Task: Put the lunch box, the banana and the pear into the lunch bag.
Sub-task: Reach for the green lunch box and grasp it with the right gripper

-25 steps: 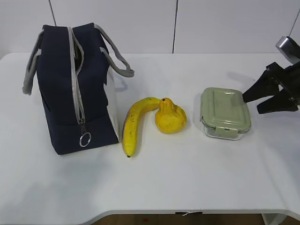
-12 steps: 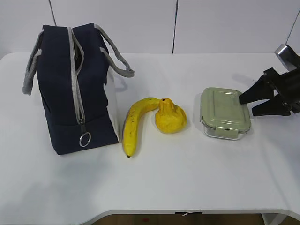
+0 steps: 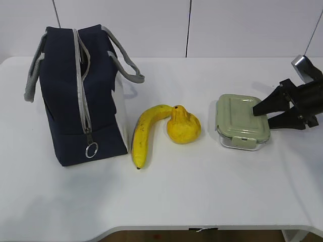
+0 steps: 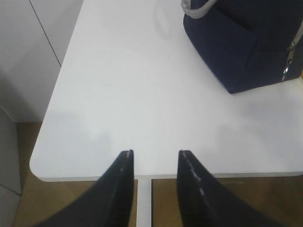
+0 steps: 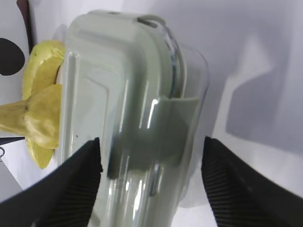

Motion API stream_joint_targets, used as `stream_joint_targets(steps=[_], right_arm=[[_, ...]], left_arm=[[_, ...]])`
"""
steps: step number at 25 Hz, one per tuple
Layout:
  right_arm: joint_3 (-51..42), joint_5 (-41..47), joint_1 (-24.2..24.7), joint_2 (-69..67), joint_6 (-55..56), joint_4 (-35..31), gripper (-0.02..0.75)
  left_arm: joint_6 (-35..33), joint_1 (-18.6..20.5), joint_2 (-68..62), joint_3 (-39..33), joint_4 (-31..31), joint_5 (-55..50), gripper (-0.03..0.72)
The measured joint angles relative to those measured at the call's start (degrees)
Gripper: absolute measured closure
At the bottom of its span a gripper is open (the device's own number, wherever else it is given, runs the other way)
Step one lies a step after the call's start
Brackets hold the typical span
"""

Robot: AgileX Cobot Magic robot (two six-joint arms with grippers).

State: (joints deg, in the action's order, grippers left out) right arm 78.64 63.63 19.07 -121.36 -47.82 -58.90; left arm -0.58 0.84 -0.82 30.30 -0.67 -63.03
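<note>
The right gripper (image 3: 264, 114) is standing wide open and empty, its fingertips reaching the right end of the lunch box (image 3: 241, 121), which is sitting on the worktop (image 3: 202, 186) just right of the pear (image 3: 183, 125). The box is looking rigid, light and slick-walled; spanning its narrow width below the lid rim is likely the safest hold. The left gripper (image 4: 154, 158) is hanging part-open, holding nothing.

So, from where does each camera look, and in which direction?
Exterior: before the table, slanting down at lunch bag, banana, pear; right pincer shows.
Left wrist: above the table corner, facing down; left pincer shows.
Right wrist: close on the lunch box; both fingers show.
All views share the bag or the box.
</note>
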Motion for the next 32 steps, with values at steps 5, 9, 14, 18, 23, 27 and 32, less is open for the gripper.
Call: stream_joint_targets(steps=[5,9,14,18,23,27,32], right_arm=[[0.00,0.00,0.00,-1.10,-1.14,-1.44,0.207],[0.00,0.11,0.00,-1.73,-1.51,-2.42,0.207],[0.09,1.21,0.02,-3.03,-2.31,-4.41,0.212],[0.09,2.24,0.13,-3.50,-2.94,-5.51,0.269],[0.13,2.75,0.13,-3.62,-2.95,-5.73,0.308],[0.13,2.92,0.13,-3.62,-2.95,-5.73,0.310],[0.13,3.42,0.13,-3.62,-2.95,-5.73,0.331]], left_arm=[[0.00,0.00,0.00,0.00,0.00,0.00,0.443],[0.00,0.00,0.00,0.00,0.00,0.00,0.443],[0.00,0.00,0.00,0.00,0.00,0.00,0.443],[0.00,0.00,0.00,0.00,0.00,0.00,0.443],[0.00,0.00,0.00,0.00,0.00,0.00,0.443],[0.00,0.00,0.00,0.00,0.00,0.00,0.443],[0.00,0.00,0.00,0.00,0.00,0.00,0.443]])
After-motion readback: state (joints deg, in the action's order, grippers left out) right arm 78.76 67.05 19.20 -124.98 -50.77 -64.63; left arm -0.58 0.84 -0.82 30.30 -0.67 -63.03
